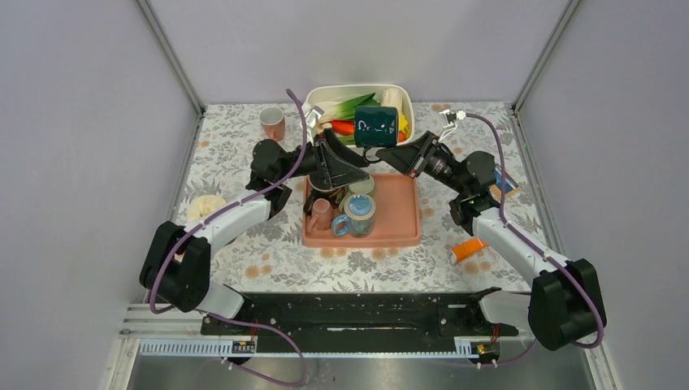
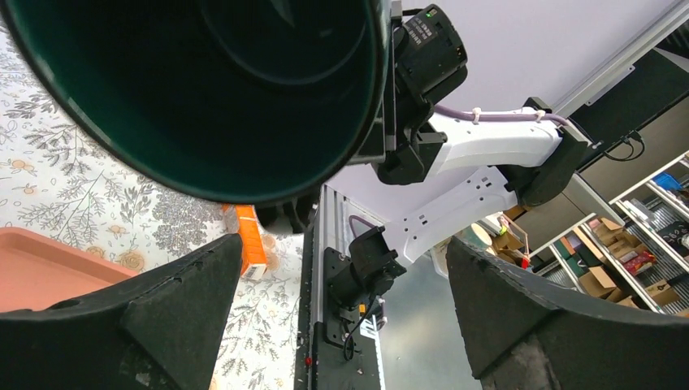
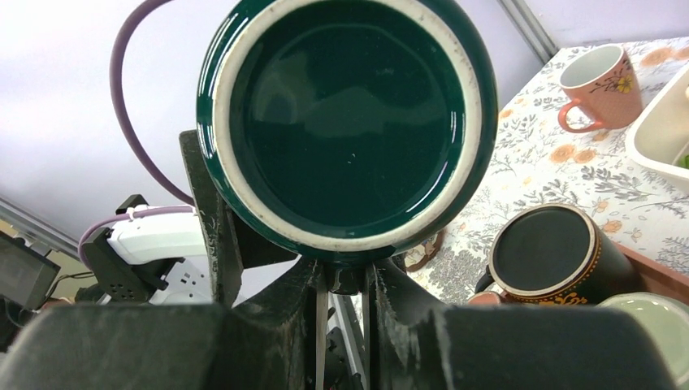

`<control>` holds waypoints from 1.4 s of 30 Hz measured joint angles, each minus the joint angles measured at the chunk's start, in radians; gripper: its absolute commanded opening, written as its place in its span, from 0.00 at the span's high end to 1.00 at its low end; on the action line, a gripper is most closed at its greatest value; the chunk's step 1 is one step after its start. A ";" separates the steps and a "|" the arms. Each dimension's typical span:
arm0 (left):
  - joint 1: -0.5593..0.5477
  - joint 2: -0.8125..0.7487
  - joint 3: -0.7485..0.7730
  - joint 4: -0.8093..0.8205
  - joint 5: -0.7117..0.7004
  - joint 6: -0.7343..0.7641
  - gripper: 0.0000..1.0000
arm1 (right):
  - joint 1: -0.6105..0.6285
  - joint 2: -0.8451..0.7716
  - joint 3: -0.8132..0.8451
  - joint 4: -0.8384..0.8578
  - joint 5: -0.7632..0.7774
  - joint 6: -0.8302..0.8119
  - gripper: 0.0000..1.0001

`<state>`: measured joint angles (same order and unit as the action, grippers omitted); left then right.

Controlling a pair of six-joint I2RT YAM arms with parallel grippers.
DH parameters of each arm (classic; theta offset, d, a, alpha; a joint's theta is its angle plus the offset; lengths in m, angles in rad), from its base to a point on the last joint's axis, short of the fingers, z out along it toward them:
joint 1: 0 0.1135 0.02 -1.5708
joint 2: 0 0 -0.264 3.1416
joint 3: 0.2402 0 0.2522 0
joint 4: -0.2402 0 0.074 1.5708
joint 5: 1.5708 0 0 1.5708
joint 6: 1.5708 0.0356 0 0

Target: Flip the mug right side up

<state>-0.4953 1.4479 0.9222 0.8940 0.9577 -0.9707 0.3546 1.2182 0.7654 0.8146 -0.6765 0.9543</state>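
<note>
The dark green mug (image 1: 375,126) hangs in the air on its side above the far end of the salmon tray (image 1: 400,221). My right gripper (image 1: 400,154) is shut on its handle; in the right wrist view the mug's round base (image 3: 349,122) faces the camera, and the gripper (image 3: 345,280) pinches the handle just below it. My left gripper (image 1: 357,162) is open on the mug's other side, just below it. In the left wrist view the mug's open mouth (image 2: 211,89) fills the top left, above and beyond the spread fingers (image 2: 122,325).
The tray holds a black mug (image 3: 552,260), a pink mug (image 1: 322,214), a blue mug (image 1: 357,213) and a pale green cup. A white bin (image 1: 325,93) of vegetables stands behind. Another pink mug (image 1: 273,122) is far left. An orange box (image 1: 469,249) lies right.
</note>
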 measured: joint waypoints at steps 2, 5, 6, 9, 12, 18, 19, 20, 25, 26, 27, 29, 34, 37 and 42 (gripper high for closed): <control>-0.001 0.003 0.000 0.013 0.000 -0.010 0.02 | 0.012 0.013 -0.002 0.011 -0.003 0.000 1.00; -0.002 0.008 0.000 0.034 0.000 -0.026 0.03 | 0.022 0.037 -0.005 0.033 -0.006 0.000 1.00; -0.002 0.010 0.000 0.043 0.000 -0.034 0.04 | 0.025 0.047 -0.006 0.039 -0.006 0.000 1.00; -0.001 0.016 0.000 0.056 -0.002 -0.050 0.06 | 0.031 0.072 -0.008 0.062 -0.006 0.004 1.00; -0.002 0.028 0.000 0.073 0.000 -0.072 0.08 | 0.045 0.090 -0.009 0.092 0.002 0.004 1.00; -0.003 0.035 -0.002 0.084 0.002 -0.102 0.19 | 0.071 0.126 -0.009 0.158 0.020 0.004 1.00; -0.003 0.036 -0.003 0.084 0.002 -0.104 0.23 | 0.073 0.132 -0.009 0.164 0.022 0.005 1.00; -0.003 0.038 -0.005 0.086 0.002 -0.108 0.26 | 0.075 0.137 -0.009 0.173 0.023 0.006 1.00; 0.000 0.046 -0.010 0.084 -0.001 -0.122 0.45 | 0.084 0.143 -0.016 0.199 0.022 0.000 1.00; 0.001 0.047 -0.010 0.083 -0.001 -0.126 0.48 | 0.085 0.143 -0.018 0.208 0.021 -0.003 1.00; 0.002 0.050 -0.010 0.080 -0.001 -0.128 0.51 | 0.086 0.143 -0.021 0.214 0.020 -0.007 1.00; 0.004 0.056 -0.010 0.077 -0.001 -0.134 0.56 | 0.089 0.142 -0.027 0.225 0.020 -0.014 1.00; 0.006 0.066 -0.010 0.059 -0.002 -0.137 0.73 | 0.095 0.137 -0.042 0.244 0.021 -0.037 1.00; 0.009 0.066 -0.010 0.045 -0.008 -0.125 0.86 | 0.098 0.131 -0.049 0.250 0.029 -0.038 1.00; 0.010 0.066 -0.010 0.042 -0.006 -0.117 1.00 | 0.100 0.129 -0.055 0.257 0.032 -0.039 1.00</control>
<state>-0.4854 1.5143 0.9127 0.9363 0.9512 -1.0878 0.4541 1.3472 0.7105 1.0714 -0.6449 0.9150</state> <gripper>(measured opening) 0.234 0.235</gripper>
